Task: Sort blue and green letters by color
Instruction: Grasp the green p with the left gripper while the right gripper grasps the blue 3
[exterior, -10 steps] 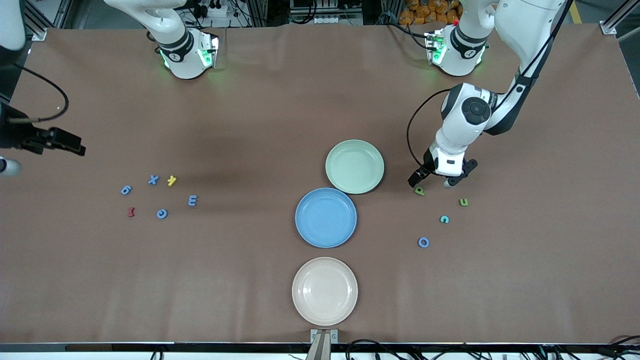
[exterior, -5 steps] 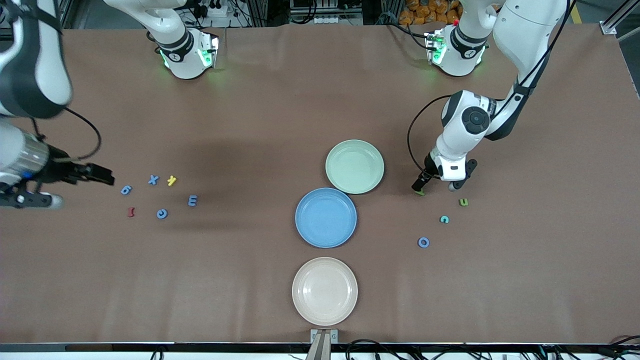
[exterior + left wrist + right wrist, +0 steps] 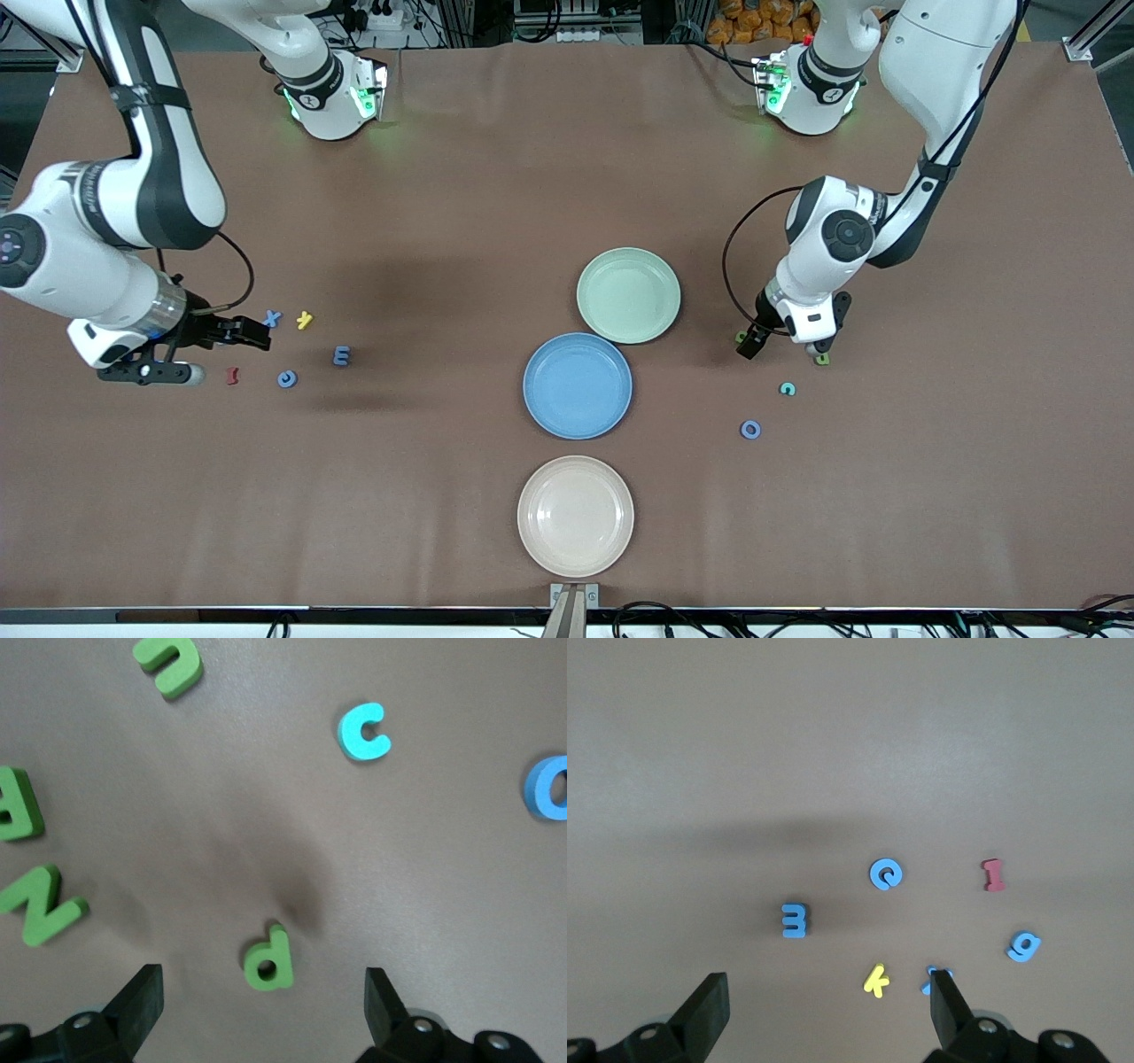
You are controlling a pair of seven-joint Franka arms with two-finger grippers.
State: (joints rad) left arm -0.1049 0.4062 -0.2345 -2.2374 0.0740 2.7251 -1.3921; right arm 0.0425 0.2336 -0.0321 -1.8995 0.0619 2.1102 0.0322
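Two grippers over letter groups, the left low, the right still high, both with fingers spread and holding nothing.

I see the left gripper (image 3: 780, 341) pointing down over the green P (image 3: 267, 958), which lies on the table between its fingers, beside the green plate (image 3: 628, 295) toward the left arm's end; the green N (image 3: 40, 906), B (image 3: 18, 804) and U (image 3: 169, 667) lie near it; a second ago this gripper sat slightly higher in the front view; the right gripper (image 3: 221, 350), then at the table edge, has swung in over the blue 6 (image 3: 1023, 945), with the blue X (image 3: 273, 318), G (image 3: 287, 379) and E (image 3: 342, 356) close by.
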